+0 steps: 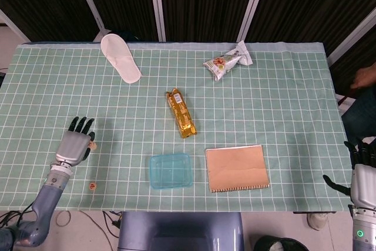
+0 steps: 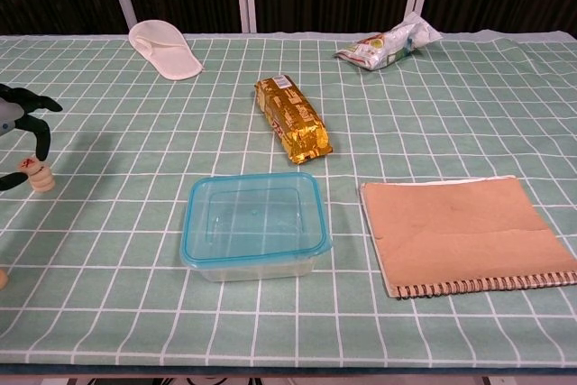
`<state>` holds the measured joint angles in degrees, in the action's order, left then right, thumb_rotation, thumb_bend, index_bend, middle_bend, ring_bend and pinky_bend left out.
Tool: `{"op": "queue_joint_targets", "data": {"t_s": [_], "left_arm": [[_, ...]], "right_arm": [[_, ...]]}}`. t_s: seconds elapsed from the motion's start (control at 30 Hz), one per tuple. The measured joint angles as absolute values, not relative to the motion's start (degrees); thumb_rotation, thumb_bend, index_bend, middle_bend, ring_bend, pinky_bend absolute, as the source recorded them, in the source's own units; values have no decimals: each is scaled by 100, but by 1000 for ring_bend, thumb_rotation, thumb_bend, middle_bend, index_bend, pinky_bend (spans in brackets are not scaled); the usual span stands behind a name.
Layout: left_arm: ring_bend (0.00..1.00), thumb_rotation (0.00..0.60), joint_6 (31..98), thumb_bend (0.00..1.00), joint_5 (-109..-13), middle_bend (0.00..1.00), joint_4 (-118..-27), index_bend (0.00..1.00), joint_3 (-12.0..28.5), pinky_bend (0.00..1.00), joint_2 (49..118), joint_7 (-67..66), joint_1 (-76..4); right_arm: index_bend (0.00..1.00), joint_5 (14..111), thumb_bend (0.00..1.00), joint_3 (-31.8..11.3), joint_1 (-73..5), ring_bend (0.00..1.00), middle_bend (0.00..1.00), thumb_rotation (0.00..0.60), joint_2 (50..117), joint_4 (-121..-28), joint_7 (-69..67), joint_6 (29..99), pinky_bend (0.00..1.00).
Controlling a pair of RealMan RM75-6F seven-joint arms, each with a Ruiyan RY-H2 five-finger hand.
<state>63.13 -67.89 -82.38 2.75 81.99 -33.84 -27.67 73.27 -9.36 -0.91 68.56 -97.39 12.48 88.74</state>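
L hand (image 1: 73, 145) hovers over a small wooden piece (image 2: 37, 175) near the surface's L edge, well left of the clear container (image 1: 170, 170); fingers (image 2: 40, 135) spread and arched around it, whether touching cannot be told. Piece stands as a short stack, red mark on top. Judged: light, stiff, smooth, easily toppled; best taken by a pinch across its sides. A second small piece (image 1: 92, 186) lies nearer the front edge, also left of the container. R hand (image 1: 362, 171) off the surface's R edge, far right of the container; fingers apart, holding nothing. Surface: green checked cloth (image 1: 282, 98). Beyond the container: gold packet (image 1: 180, 113), white slipper (image 1: 120, 57), snack bag (image 1: 227, 60). Notebook (image 1: 237, 168) just right of it. Dark panels w/ pale strips behind.
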Motion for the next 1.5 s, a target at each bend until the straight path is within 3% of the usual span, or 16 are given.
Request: {"op": "queue_joint_targets", "data": {"t_s": [1.1,1.5], "left_arm": [[0,600,6418,347,-6868,73,-8278,389,258,68,8218,-3353,-2765],[0,600,6750,338,-7646,73,-8750,386,19,68,7933,-2875,-2613]], "right_arm": [[150,7254,204,-936,-90,67,69,600,6835,-9787,1303,8847,0],[150,7241,205,-945,-84,68,69,600,6839,-9790,1320,8875,0]]}}
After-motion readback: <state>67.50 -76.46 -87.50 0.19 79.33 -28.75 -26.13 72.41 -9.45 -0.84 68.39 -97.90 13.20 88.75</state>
